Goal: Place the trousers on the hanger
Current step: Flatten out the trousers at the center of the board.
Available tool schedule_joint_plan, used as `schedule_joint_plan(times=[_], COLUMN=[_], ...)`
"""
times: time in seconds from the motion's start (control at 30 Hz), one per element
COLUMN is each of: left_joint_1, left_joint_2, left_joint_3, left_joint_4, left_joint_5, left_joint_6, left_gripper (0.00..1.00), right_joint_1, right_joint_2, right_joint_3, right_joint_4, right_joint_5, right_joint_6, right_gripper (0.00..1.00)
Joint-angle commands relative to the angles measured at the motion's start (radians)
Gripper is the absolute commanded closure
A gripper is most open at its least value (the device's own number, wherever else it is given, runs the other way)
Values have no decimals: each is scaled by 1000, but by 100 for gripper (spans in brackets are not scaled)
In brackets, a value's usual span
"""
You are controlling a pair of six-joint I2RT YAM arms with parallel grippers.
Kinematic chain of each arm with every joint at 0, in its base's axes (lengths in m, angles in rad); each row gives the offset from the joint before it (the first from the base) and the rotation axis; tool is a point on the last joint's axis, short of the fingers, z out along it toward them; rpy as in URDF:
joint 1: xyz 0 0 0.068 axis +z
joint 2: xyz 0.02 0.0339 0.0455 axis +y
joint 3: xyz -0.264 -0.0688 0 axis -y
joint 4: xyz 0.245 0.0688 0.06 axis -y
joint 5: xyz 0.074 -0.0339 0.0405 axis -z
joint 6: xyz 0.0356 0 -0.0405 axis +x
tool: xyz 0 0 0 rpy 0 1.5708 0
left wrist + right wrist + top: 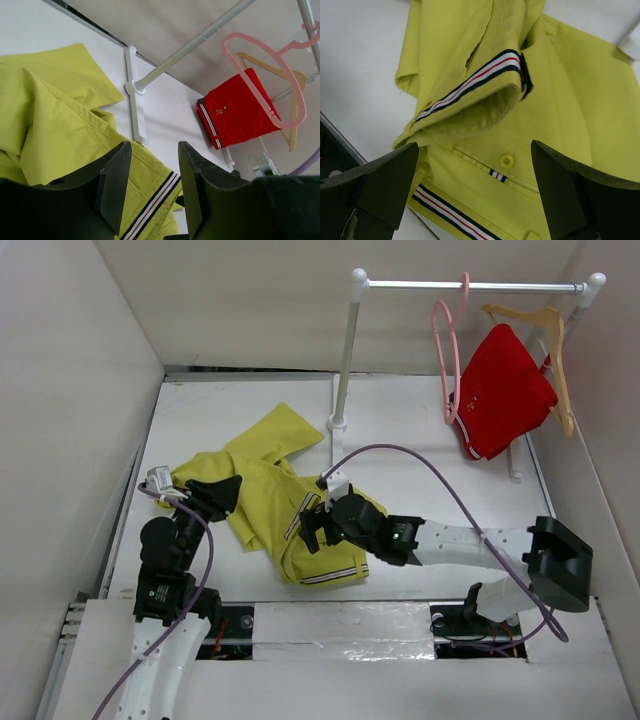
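Note:
The yellow-green trousers lie crumpled on the white table, with the striped waistband toward the near edge. My left gripper hovers at their left side. Its jaws are apart and nothing is between them; cloth shows beyond. My right gripper is over the waistband, wide open, with the button and striped trim below and nothing held. The pink hanger hangs empty on the rail at the back right and also shows in the left wrist view.
A white rail stand rises behind the trousers. On the rail beside the pink hanger, a wooden hanger carries a red garment. White walls enclose the table on the left, back and right.

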Motion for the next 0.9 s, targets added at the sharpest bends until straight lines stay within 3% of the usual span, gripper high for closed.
schedule_joint_plan(times=[0.0, 0.37, 0.47, 0.57, 0.6, 0.7, 0.87], left_joint_1=[4, 4, 4, 4, 4, 4, 4], left_joint_2=[-16, -39, -30, -1, 10, 50, 154], left_joint_3=[-5, -77, -91, -104, -106, -120, -158], left_joint_4=[-7, -43, -39, -13, -11, 21, 127], left_joint_5=[-26, -43, -32, -12, -6, 31, 123], left_joint_6=[-12, -59, -64, -68, -61, -58, -48], left_gripper=[60, 60, 60, 54, 53, 47, 48], right_joint_1=[2, 2, 2, 2, 2, -32, -188], right_joint_2=[72, 250, 276, 239, 178, 40, -281], right_joint_3=[83, 132, 148, 132, 120, 108, 148], right_joint_4=[115, 270, 288, 317, 317, 284, 144], right_joint_5=[-29, -42, 14, 86, 130, 239, 244], right_joint_6=[46, 115, 130, 109, 75, -29, -172], right_gripper=[0, 2, 16, 62, 83, 100, 100])
